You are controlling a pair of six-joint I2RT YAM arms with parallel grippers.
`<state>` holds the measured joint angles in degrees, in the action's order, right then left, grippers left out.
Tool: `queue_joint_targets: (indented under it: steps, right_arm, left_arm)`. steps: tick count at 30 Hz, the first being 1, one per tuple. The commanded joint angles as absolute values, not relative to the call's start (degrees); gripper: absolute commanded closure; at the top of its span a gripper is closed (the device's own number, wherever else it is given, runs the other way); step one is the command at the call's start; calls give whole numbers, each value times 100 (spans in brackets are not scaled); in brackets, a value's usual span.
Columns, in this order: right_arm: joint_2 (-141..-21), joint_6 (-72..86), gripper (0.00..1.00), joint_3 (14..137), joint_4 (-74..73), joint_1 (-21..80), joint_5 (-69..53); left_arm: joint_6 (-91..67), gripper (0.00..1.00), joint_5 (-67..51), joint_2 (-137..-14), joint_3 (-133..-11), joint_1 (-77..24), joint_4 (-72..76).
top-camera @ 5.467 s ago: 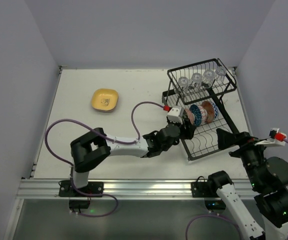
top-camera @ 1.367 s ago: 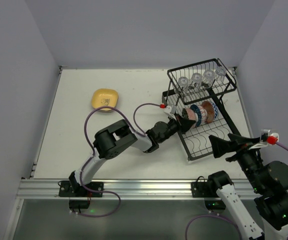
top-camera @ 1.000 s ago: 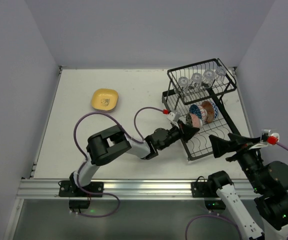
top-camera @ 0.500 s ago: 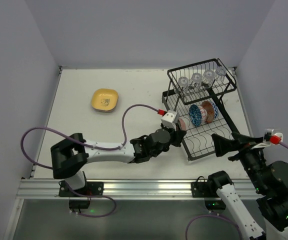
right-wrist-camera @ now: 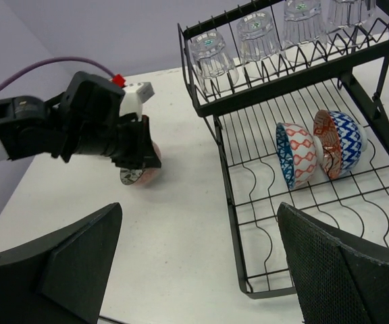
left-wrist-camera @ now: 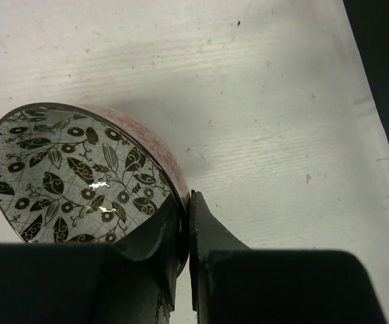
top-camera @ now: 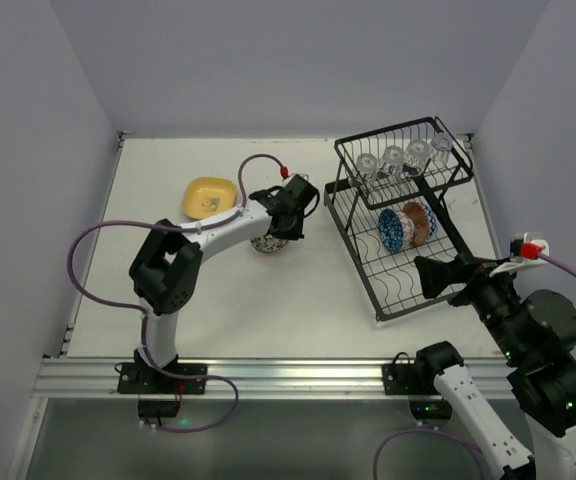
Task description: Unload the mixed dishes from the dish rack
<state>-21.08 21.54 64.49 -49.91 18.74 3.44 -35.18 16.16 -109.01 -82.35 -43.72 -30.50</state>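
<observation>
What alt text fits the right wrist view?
The left claw grips a patterned bowl near the table, clear of the dish rack. Bowls stand low in it, upturned glasses above; the open right claw frames the foreground.

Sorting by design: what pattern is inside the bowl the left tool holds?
Bowl: black leaves and flowers on a pale ground; best in the left wrist view.

Lighting: bright, even and diffuse, falling from overhead; your table (top-camera: 268, 300) reads near-white.
Shadows: soft-edged; a grey smudge lies on the table just beyond the bowl (left-wrist-camera: 80, 169) in your left wrist view.
Glare: small white glints on the bowl's glossy inside and on the glasses (right-wrist-camera: 255, 37).
Focus: your overhead view is crisp.
Exposure: the left wrist's own fingers (left-wrist-camera: 208, 229) show as featureless black along the bottom edge.
</observation>
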Motion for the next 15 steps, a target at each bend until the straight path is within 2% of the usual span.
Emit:
queue_joint_targets:
  steps: [1,7,15]
  right_arm:
    - [-2118,2100,1,6521,-4992,1890,158]
    - [-2092,2022,2,6434,-5054,1890,35]
    - [-2057,2004,2,6232,-5019,1890,-132]
  left_arm:
    - [-2954,100,967,-11475,-9445,-4272,-4269]
    - [-2566,100,1308,-12443,-10887,-4140,-5061]
    - [-2391,100,1670,-13130,-11847,-4025,-5721]
